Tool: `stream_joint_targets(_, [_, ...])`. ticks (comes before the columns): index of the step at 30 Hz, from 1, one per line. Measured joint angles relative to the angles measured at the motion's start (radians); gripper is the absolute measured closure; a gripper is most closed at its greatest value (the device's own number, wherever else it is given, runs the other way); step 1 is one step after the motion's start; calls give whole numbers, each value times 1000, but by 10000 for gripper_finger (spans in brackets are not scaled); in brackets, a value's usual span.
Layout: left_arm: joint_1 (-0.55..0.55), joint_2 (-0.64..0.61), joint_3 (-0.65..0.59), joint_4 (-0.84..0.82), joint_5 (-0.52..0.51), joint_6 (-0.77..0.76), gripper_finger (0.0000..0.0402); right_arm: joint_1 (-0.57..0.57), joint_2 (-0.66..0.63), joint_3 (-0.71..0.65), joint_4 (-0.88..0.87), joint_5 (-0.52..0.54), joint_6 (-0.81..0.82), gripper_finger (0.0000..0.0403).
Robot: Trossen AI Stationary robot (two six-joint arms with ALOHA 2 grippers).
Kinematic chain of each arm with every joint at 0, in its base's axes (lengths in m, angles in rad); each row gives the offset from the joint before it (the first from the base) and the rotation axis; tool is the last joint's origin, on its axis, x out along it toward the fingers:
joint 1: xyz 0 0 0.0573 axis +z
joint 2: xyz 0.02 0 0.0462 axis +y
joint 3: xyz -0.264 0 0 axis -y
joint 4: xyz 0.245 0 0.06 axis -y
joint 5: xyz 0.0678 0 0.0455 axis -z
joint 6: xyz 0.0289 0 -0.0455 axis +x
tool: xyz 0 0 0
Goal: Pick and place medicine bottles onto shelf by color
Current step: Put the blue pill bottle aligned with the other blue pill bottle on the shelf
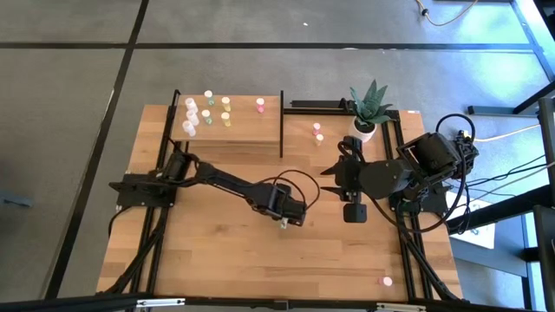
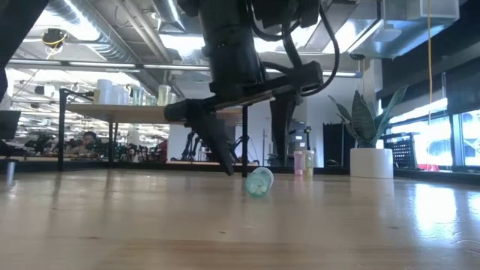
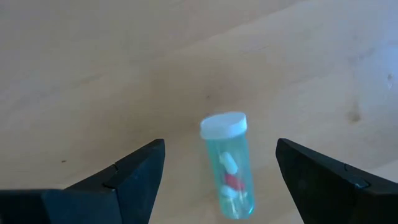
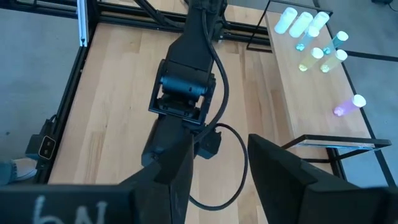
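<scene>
Bottle lying between wide-open left claw fingers

Left claw [image 3: 221,177] hangs low over the middle of the desk [image 1: 217,251] with its two dark fingers [image 3: 134,171] spread wide and nothing gripped. Between them, touching neither, lies a teal medicine bottle [image 3: 229,168] on its side, white cap pointing away from the wrist, a few white and red pills visible through its clear wall. From desk level the same bottle [image 2: 259,182] rests on the wood just beside the tip of one lowered finger. From above, the left claw [image 1: 286,221] sits at the end of an arm stretched across from the left side of the desk.

Right claw [image 4: 214,180] is held up over the right side of the desk, fingers partly apart and holding nothing, looking across at the left arm.

On the shelf [image 1: 251,130] at the far left of the desk stands a cluster of medicine bottles [image 1: 208,111]: white-topped ones at the left, then green and yellow ones, with one pink bottle [image 1: 259,104] apart nearer the shelf's right end. One more pink bottle and a yellow one stand on the desk beside the shelf, near a potted plant [image 1: 368,108]. Another pink bottle [image 1: 387,281] lies near the desk's front right corner.
</scene>
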Motion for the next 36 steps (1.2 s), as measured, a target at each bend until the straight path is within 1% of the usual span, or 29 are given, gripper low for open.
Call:
stream_joint_targets(7, [0,5,-5,9,-10,-21,101,0,0,0,1,0,0,249])
stream_joint_targets(15, [4,29,-7,23,17,-32,101,0,0,0,7,0,0,249])
stream_joint_targets(24, [34,28,-6,49,-10,-28,101,0,0,0,9,0,0,249])
stream_joint_targets(36, [31,46,-4,60,-1,-27,102,0,0,0,17,0,0,249])
